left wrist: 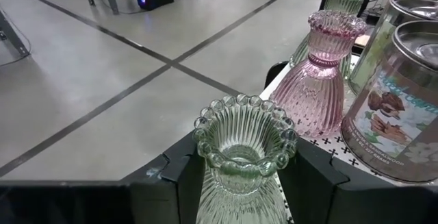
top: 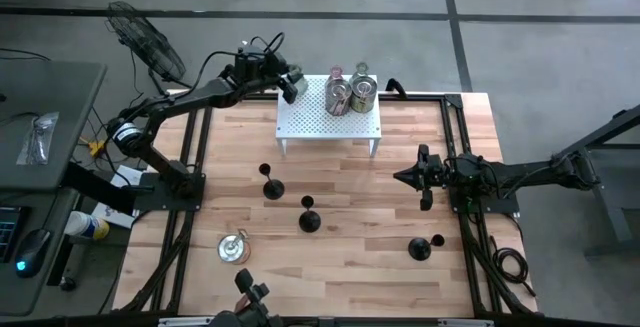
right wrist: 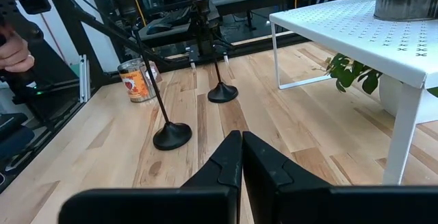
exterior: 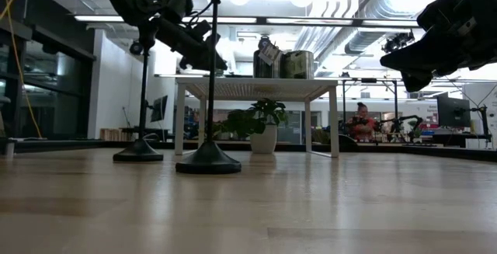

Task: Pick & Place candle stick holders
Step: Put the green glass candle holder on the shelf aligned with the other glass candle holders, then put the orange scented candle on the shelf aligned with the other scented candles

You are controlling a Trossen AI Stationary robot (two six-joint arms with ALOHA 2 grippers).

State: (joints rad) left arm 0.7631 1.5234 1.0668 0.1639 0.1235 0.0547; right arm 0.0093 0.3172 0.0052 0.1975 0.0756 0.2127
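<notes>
A pale green clear-glass candle stick holder (left wrist: 243,148) with a beaded rim stands between the fingers of my left gripper (top: 292,85), at the far left corner of the white perforated rack (top: 300,127). A pink glass holder (left wrist: 320,70) and another clear holder (left wrist: 342,1) stand on the rack beside two tins (left wrist: 404,94). Three black holders with round bases rest on the wooden table (top: 270,187) (top: 308,219) (top: 422,249). My right gripper (top: 402,177) hangs shut and holding nothing over the table's right side. My left gripper pinches the green glass holder by its ribbed body (left wrist: 212,183), just under the beaded rim, one finger (left wrist: 179,176) on each side. The fingers come nearly level from the table's left. The holder is upright. The gripper hides its foot, so I cannot tell whether it stands on the rack.
A tin can (top: 233,249) stands on the table near the left front. The rack's legs (right wrist: 404,128) and a potted plant (exterior: 260,126) are at the far side. A person's hand (right wrist: 10,53) shows beyond the table's front edge. Bare wood lies between the black holders.
</notes>
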